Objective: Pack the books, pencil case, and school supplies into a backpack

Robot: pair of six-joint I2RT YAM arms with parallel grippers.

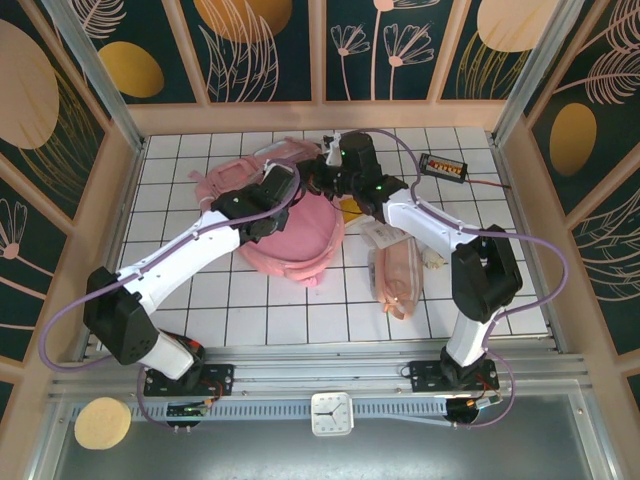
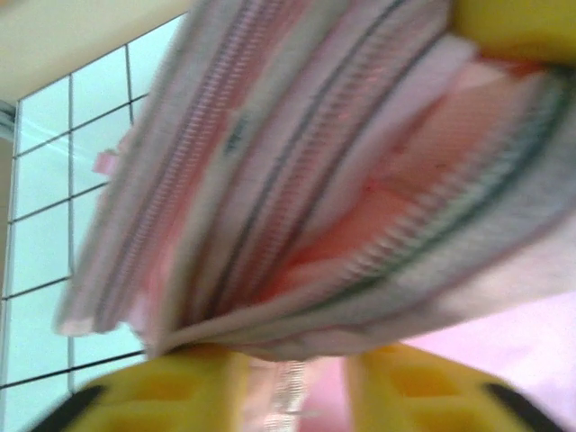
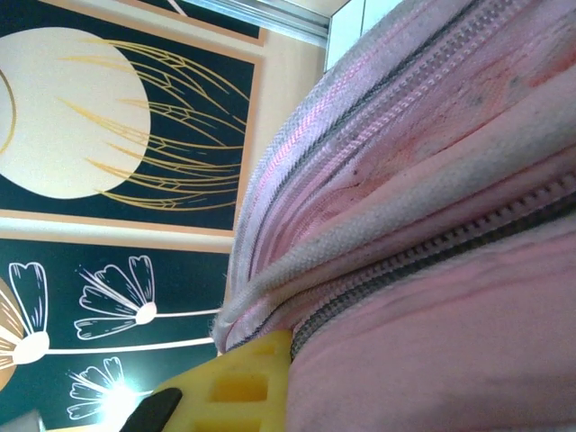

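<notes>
black device [image 1: 441, 166]: far right, near wall | white clock [image 1: 331, 413]: front centre | tan disc [image 1: 102, 422]: front-left corner

The left arm [image 1: 190, 250] rises from its base at the near left, folds at the dark shoulder block, and stretches its white link diagonally forward and to the right. Its dark wrist tips down, carrying the left gripper [image 1: 298, 183] towards the middle. In the left wrist view, its yellow fingers [image 2: 180, 391] stand a little apart, too blurred to judge any grip. The right arm [image 1: 430, 225] climbs from the near right, bends at the elbow, and reaches forward and to the left. The right gripper [image 1: 326, 177] has its jaws closed, just beside the left one.
</notes>
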